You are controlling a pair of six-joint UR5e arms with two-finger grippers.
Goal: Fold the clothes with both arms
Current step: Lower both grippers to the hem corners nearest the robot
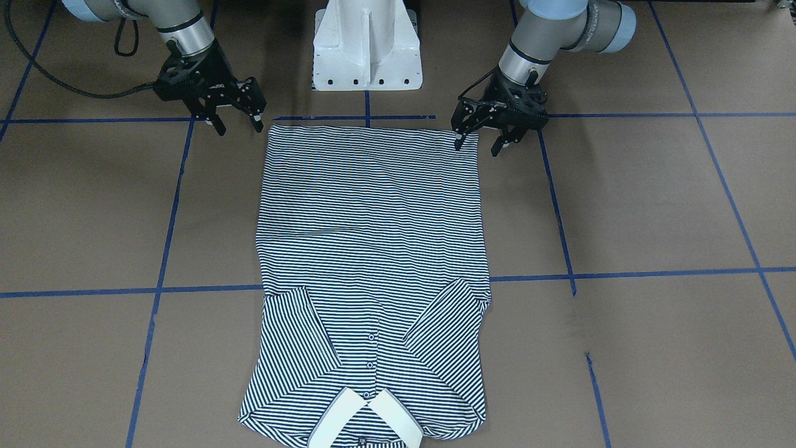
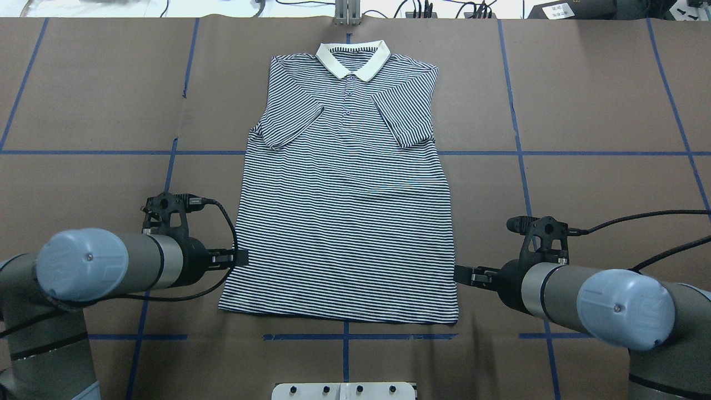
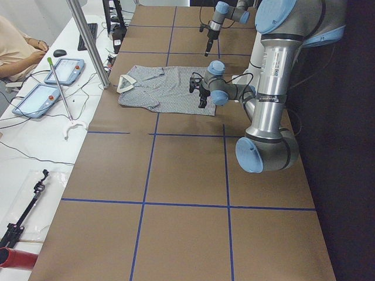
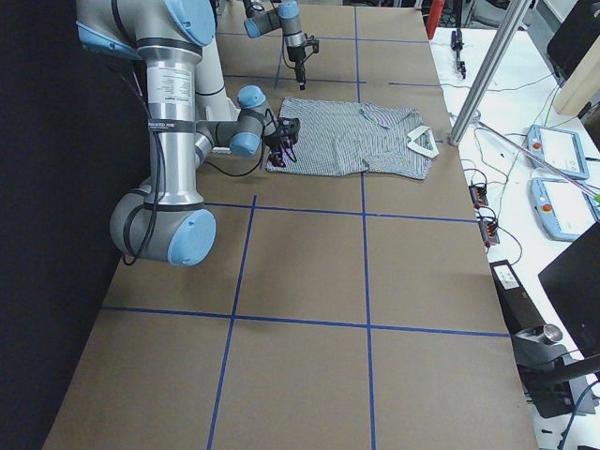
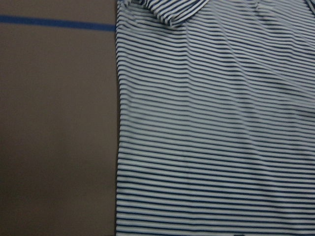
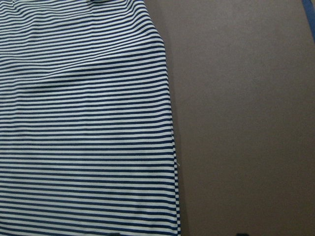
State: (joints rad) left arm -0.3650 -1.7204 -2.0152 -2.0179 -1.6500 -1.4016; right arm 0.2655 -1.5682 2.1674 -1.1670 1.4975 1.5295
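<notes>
The striped polo shirt (image 2: 344, 211) lies flat on the brown table, white collar (image 2: 353, 58) at the far side, both sleeves folded in over the chest. It also shows in the front view (image 1: 373, 218) and in both wrist views (image 5: 211, 123) (image 6: 83, 123). My left gripper (image 1: 477, 144) is open and empty at the hem's corner on my left, one fingertip (image 1: 459, 143) at the cloth's edge. My right gripper (image 1: 239, 127) is open and empty just outside the hem's other corner. From overhead they flank the lower hem, left (image 2: 239, 256) and right (image 2: 464, 273).
The white pedestal base (image 1: 367, 50) stands just behind the hem. Blue tape lines (image 2: 555, 153) cross the table. A metal pole (image 3: 88, 41) stands beyond the collar. Tablets (image 3: 41, 99) and cables lie on the white side bench, where a person sits.
</notes>
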